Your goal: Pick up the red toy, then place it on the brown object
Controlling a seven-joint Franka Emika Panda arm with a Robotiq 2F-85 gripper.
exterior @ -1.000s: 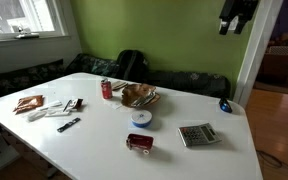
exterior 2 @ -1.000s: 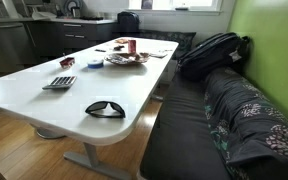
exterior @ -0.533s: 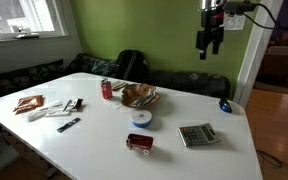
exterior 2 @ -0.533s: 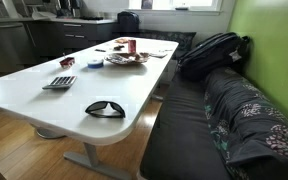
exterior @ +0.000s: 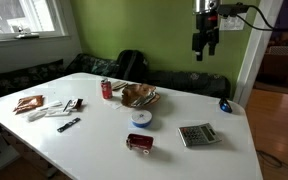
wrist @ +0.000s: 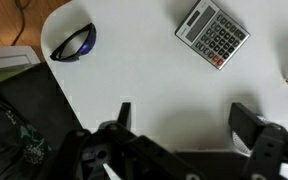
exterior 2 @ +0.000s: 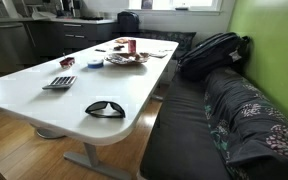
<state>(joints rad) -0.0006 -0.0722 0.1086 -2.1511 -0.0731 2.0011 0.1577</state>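
Bench [exterior: 94,140] is stretching white and wide through both exterior views, carrying everything I am working with. Claw [exterior: 204,47] is hanging high above the far side of it in an exterior view, well clear of the surface. Through the wrist view I am seeing its jaws spread wide with nothing between them, only bare bench below. Brown object [exterior: 139,96] is sitting toward the back of the bench, near an upright red can [exterior: 107,89], with a white-and-blue disc [exterior: 141,118] lying just in front of it. Calculator [exterior: 196,134] is lying flat toward the rounded end, and dark sunglasses [wrist: 72,44] are showing by the bench corner in the wrist view. Red toy [exterior: 139,142] is resting near the front edge, in front of the disc, apart from the brown object and to one side of the calculator.
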